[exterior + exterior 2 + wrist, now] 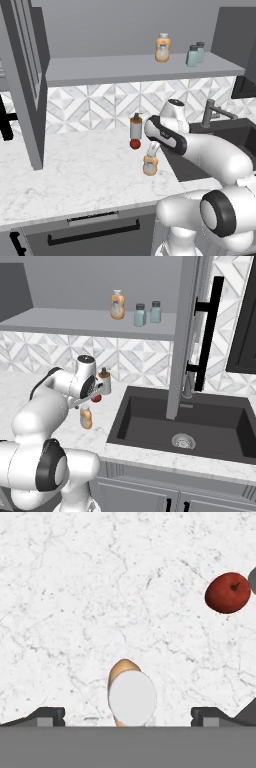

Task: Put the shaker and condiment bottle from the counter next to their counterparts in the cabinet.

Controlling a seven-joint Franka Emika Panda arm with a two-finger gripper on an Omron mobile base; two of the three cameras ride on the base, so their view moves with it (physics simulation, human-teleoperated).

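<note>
The orange condiment bottle [150, 165] [86, 418] stands upright on the white marble counter [75, 170]. My gripper [152, 149] [83, 404] hangs just above it, pointing down, open. In the hand view the bottle's pale cap [132, 698] lies between the two spread fingertips [47, 716], untouched. On the grey cabinet shelf [100, 67] stands a twin orange bottle [162, 48] [117, 305]. To its right, two teal-grey shakers with dark caps [192, 56] [140, 315] stand side by side; I cannot tell which one is the counterpart.
A red apple [135, 144] [227, 593] and a tall grey pump dispenser [135, 127] [104, 382] stand just behind the bottle. The dark sink [185, 426] with its faucet [212, 112] lies to the right. Open cabinet doors [25, 85] [187, 331] hang at either side.
</note>
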